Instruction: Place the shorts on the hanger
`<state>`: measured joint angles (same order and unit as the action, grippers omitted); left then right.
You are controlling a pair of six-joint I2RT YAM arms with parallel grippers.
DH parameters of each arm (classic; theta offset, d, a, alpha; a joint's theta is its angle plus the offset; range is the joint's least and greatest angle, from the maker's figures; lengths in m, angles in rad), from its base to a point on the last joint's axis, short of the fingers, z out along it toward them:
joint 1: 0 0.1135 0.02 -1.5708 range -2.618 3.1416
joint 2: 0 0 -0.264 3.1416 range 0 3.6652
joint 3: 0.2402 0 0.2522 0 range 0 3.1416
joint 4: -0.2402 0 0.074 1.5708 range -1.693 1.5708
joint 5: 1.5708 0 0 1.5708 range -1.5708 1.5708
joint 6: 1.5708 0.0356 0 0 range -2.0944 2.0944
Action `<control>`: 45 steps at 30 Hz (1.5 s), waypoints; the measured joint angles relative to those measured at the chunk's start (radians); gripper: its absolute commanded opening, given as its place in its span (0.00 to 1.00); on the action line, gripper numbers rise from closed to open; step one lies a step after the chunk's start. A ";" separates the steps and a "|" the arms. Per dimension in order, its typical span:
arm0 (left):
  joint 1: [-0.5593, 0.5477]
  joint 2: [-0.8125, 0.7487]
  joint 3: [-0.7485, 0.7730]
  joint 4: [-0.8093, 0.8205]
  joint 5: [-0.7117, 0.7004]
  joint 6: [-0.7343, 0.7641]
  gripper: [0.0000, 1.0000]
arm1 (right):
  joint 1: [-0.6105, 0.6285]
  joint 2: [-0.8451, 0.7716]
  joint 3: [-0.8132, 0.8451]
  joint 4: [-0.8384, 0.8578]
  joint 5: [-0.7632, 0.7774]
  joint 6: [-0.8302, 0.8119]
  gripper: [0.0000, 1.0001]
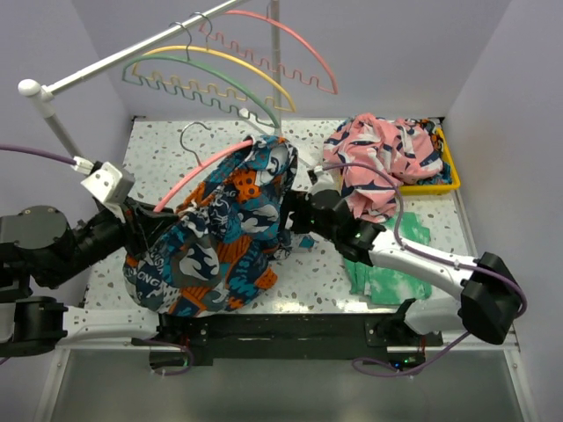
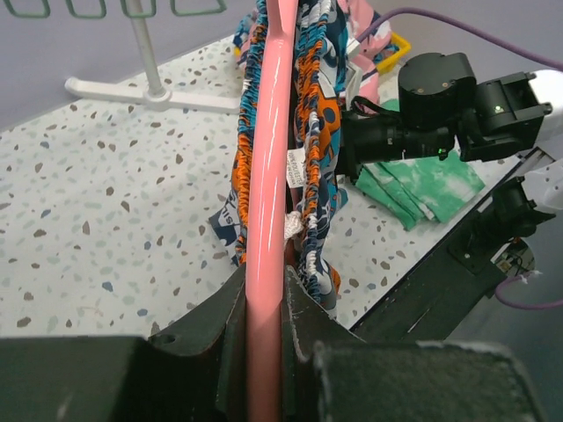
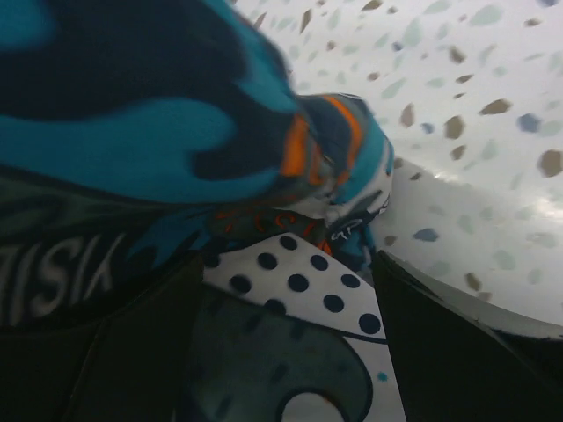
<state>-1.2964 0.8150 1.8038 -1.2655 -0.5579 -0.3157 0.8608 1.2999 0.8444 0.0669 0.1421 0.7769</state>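
Note:
The pink hanger [image 1: 207,169] lies tilted above the table, its metal hook [image 1: 189,132] pointing back. The printed shorts [image 1: 224,229] are bunched over its right arm and hang down to the table. My left gripper [image 1: 148,216] is shut on the hanger's lower left end; in the left wrist view the pink bar [image 2: 268,176] runs up between my fingers [image 2: 220,325] into the gathered waistband [image 2: 312,132]. My right gripper [image 1: 295,220] is at the shorts' right edge. In the right wrist view its jaws stand wide apart, with shorts fabric [image 3: 132,114] lying between them [image 3: 290,308].
A white rack pole [image 1: 132,53] at the back carries yellow [image 1: 237,66], green [image 1: 211,75] and another pink hanger [image 1: 299,44]. A yellow bin [image 1: 449,171] at the back right holds a pink-white-navy garment [image 1: 383,163]. A green tie-dye cloth [image 1: 387,272] lies under my right arm.

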 measured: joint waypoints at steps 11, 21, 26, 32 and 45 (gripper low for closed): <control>0.001 -0.116 -0.105 -0.098 -0.093 -0.146 0.00 | 0.179 0.282 0.144 0.071 -0.006 0.027 0.82; 0.041 -0.115 -0.113 -0.115 -0.338 -0.245 0.00 | 0.185 0.593 0.576 0.030 -0.118 0.009 0.82; 0.061 -0.069 -0.116 -0.116 -0.491 -0.287 0.00 | 0.183 0.776 0.826 -0.010 -0.223 0.001 0.82; 0.086 -0.003 -0.127 -0.113 -0.600 -0.321 0.00 | 0.184 0.939 1.030 -0.082 -0.336 -0.010 0.84; 0.154 -0.010 -0.232 -0.066 -0.767 -0.378 0.00 | 0.187 1.101 1.280 -0.158 -0.452 -0.018 0.85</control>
<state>-1.1423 0.8051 1.5719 -1.3319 -1.3247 -0.6933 1.0473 2.4008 2.1242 -0.0914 -0.3099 0.7589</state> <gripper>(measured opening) 0.192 0.845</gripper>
